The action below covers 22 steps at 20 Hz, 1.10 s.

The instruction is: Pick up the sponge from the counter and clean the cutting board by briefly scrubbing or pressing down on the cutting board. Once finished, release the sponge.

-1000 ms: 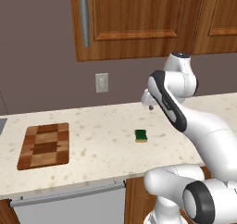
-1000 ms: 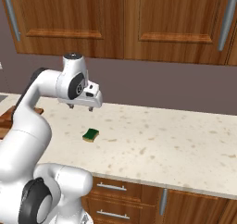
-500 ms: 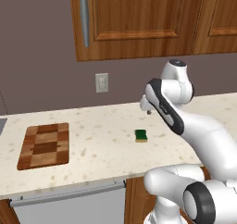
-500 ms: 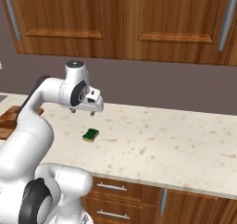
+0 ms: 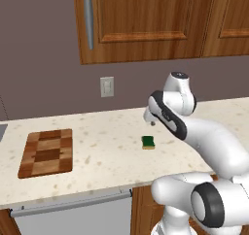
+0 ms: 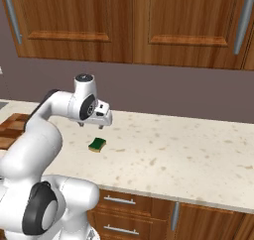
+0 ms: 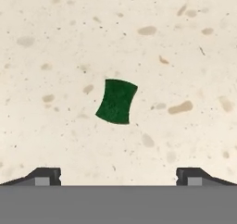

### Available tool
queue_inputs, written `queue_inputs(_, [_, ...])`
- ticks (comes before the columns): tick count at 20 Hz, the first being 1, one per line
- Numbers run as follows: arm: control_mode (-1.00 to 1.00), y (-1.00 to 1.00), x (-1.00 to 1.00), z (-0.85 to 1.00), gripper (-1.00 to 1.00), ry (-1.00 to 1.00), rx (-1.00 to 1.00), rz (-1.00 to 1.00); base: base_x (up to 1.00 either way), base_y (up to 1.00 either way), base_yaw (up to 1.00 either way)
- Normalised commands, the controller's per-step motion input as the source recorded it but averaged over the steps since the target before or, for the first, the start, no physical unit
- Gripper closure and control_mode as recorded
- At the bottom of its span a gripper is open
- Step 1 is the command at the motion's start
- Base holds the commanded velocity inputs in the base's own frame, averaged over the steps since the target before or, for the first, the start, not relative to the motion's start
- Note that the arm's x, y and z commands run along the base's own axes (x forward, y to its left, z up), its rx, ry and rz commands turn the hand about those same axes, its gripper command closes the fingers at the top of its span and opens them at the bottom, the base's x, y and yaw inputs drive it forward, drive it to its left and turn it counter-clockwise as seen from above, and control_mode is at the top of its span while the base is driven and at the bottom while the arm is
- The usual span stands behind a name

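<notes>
One cutting board (image 5: 46, 153) lies flat at the left end of the bench (image 5: 102, 156), well apart from everything else. Further right, near the middle, the sponge (image 5: 148, 142) rests green side up on the speckled top. Above it hangs the gripper (image 5: 150, 122), clear of the sponge; in the hand view its fingertips (image 7: 45, 176) stand spread wide, the sponge (image 7: 116, 101) lying ahead of them, untouched.

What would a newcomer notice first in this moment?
The white arm bends over the counter, its open gripper hanging above the small green sponge. In the hand view the sponge lies alone on speckled stone. Far off to the arm's left lies the checkered cutting board.
</notes>
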Motion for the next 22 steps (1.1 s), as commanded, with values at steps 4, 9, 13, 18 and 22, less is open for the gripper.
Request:
queue_inputs(4, [-1.00, 0.14, 0.09, -0.31, -1.00, 0.08, 0.00, -0.01, 0.00, 0.00, 0.00])
queue_inputs(9, [-1.00, 0.05, 0.13, -0.28, -1.00, 0.07, 0.00, -0.03, 0.00, 0.00, 0.00])
queue_inputs(13, [-1.00, 0.00, 0.22, -0.33, -1.00, 0.07, 0.00, -0.06, 0.00, 0.00, 0.00])
queue_inputs(18, [-1.00, 0.00, 0.24, -0.35, -1.00, 0.08, 0.00, -0.05, 0.00, 0.00, 0.00])
queue_inputs(22, [-1.00, 0.00, 0.29, -0.33, -1.00, 0.07, 0.00, -0.04, 0.00, 0.00, 0.00])
